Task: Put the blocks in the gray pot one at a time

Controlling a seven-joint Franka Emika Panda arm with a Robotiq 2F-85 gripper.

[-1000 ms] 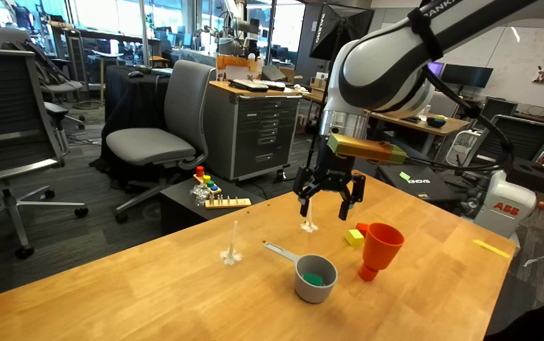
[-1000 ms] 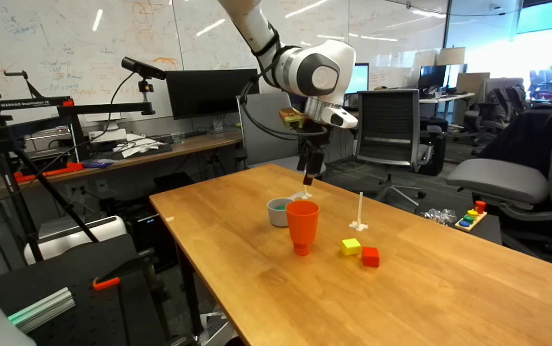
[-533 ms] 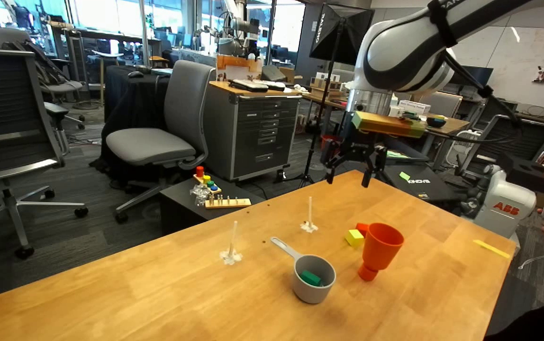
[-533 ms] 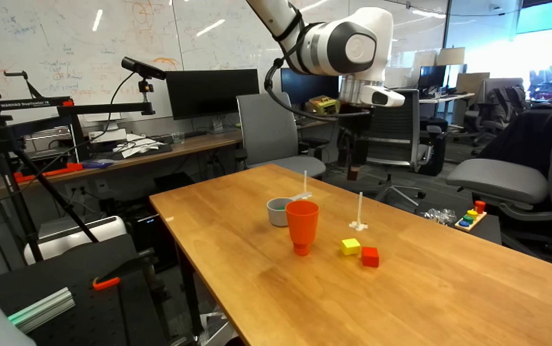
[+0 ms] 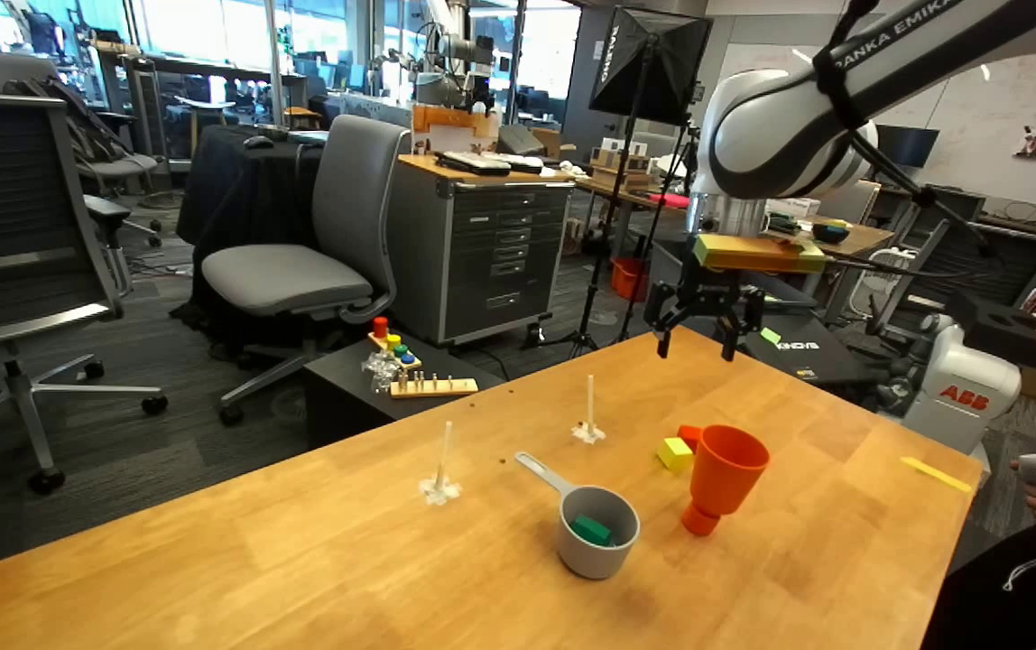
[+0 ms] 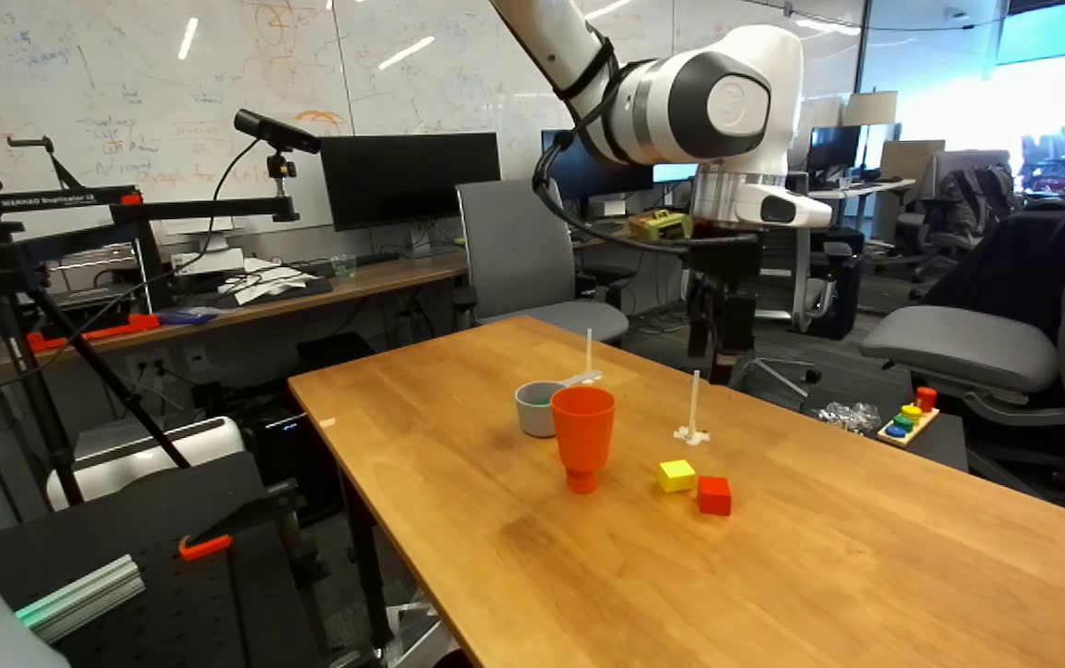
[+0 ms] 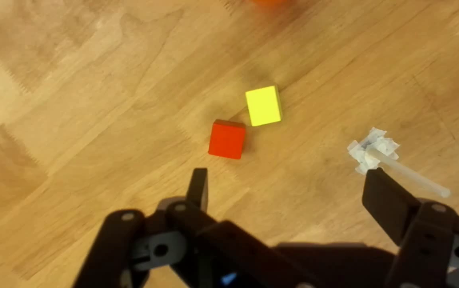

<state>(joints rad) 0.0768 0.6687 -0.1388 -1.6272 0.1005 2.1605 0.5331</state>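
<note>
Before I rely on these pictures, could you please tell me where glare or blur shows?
In the wrist view, the claw looks slightly soft, while the yellow block has crisper edges; in both exterior views, the background windows are partly washed out; in an exterior view, bright streaks cross the whiteboard.

Robotics lab, office-like in part; clock positions read from frame centre. Lab evidence, in exterior view: Franka robot arm point(image 5: 771, 144) at 2 o'clock, white machine point(image 5: 965, 397) lettered ABB at 3, softbox lamp point(image 5: 649, 68) at 1, drawer cabinet point(image 5: 509, 262) at 12. Office evidence, in exterior view: scribbled whiteboard point(image 6: 384, 93) from 10 o'clock past 12, dark monitor point(image 6: 407, 181) near 11, grey chair point(image 6: 519, 241) at 12. Same view, between 9 and 10: frame point(image 6: 59, 199) lettered WANHAO Duplicator, wooden desk point(image 6: 393, 272) bearing papers point(image 6: 265, 278).
</note>
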